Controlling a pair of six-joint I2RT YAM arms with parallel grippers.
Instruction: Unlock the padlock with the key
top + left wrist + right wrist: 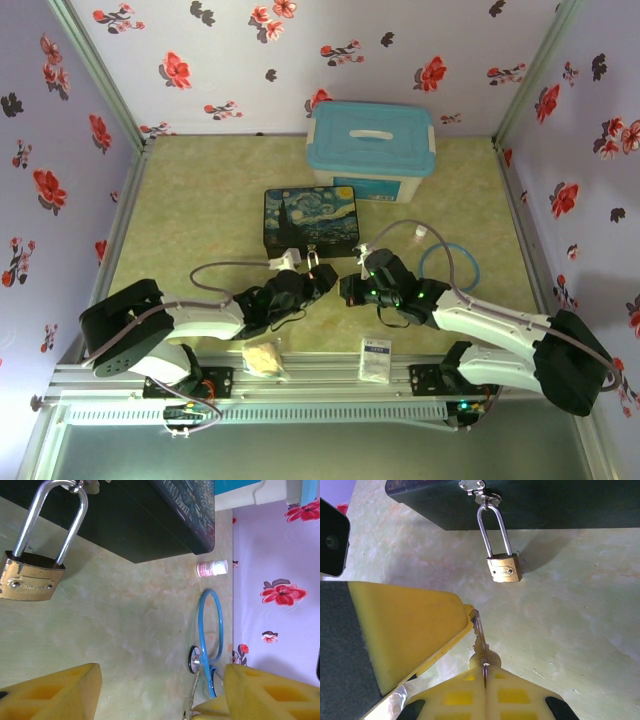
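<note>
Top external: the padlock [313,262] hangs on the box's [311,218] near side, close to both your jaws. Left wrist: your left jaws stand wide apart, the padlock [30,575] just beyond. Right wrist: your right jaws pinch the key [480,640], its tip aimed at the padlock [503,568].

Counts: 1 padlock [504,569], 1 key [481,645], 1 painted tin box [310,218], 1 white bin with blue lid [370,145], 1 small white bottle [212,568], 1 blue tube loop [199,622], 1 white packet [376,358], 1 tan crumpled lump [264,357].
</note>
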